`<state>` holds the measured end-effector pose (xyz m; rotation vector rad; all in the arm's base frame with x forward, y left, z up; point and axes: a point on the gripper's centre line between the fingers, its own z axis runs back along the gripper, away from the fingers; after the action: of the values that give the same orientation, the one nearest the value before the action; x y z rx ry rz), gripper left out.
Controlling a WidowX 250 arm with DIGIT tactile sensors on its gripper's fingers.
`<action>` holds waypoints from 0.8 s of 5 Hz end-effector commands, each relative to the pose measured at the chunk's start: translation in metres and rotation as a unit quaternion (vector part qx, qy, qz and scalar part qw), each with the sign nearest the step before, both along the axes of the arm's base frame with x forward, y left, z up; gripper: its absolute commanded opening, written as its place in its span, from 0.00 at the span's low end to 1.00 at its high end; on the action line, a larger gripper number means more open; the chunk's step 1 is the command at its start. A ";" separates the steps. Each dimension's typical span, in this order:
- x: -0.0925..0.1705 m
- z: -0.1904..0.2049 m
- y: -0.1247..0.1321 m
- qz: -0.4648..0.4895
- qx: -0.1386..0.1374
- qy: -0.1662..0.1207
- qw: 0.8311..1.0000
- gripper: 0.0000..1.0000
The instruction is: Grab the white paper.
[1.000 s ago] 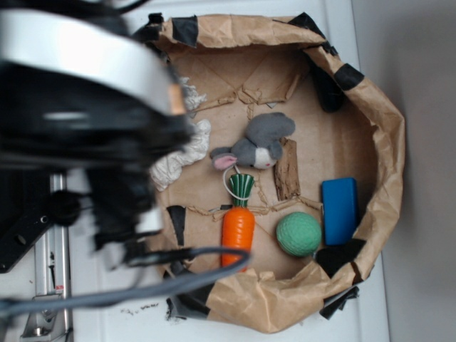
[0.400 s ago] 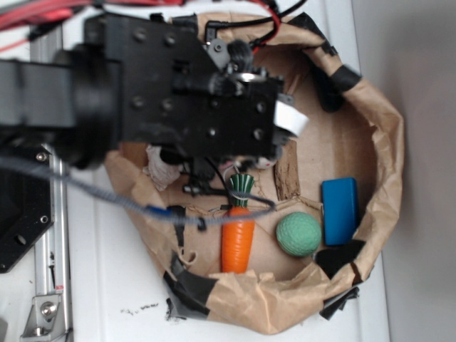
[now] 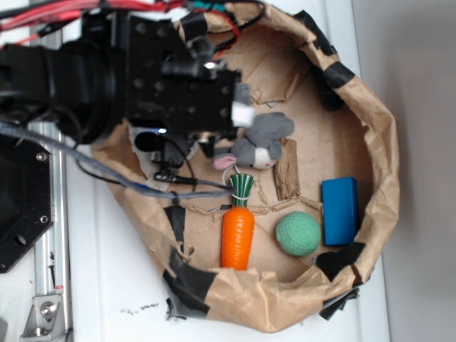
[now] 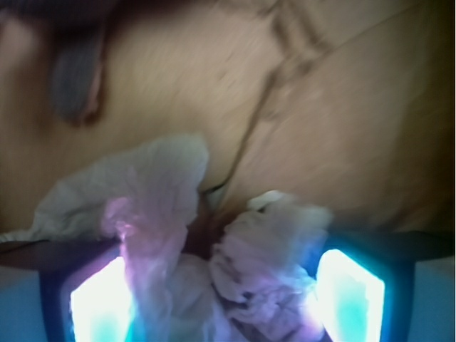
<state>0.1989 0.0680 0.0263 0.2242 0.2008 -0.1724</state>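
Note:
In the wrist view the white paper (image 4: 235, 263), a wrinkly wad, lies on the brown bag floor and fills the space between my two lit fingers. My gripper (image 4: 224, 288) is open, with one finger (image 4: 100, 299) on the left of the wad and the other on its right. The paper's two crumpled lobes reach up past the fingertips. In the exterior view the black arm covers the left of the bag. My gripper (image 3: 174, 146) is low under it, and only a pale sliver of the white paper (image 3: 144, 165) shows there.
The brown paper bag (image 3: 381, 142) rings everything with a raised rim. Inside are a grey plush bunny (image 3: 260, 142) just right of the arm, an orange carrot (image 3: 237, 237), a green ball (image 3: 298, 234), a blue block (image 3: 339, 211) and a cardboard scrap (image 3: 287, 171).
The arm has swung in over the bag's left side and shifted up and left, uncovering the bunny and hiding the white paper beneath it.

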 end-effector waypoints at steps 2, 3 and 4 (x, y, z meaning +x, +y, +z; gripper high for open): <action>0.029 0.064 -0.022 0.038 -0.037 -0.108 0.993 0.00; 0.052 0.117 -0.041 0.051 -0.080 -0.162 0.982 0.00; 0.054 0.138 -0.053 0.049 -0.085 -0.178 0.979 0.00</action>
<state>0.2519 0.0184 0.1475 0.0668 -0.0832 -0.0340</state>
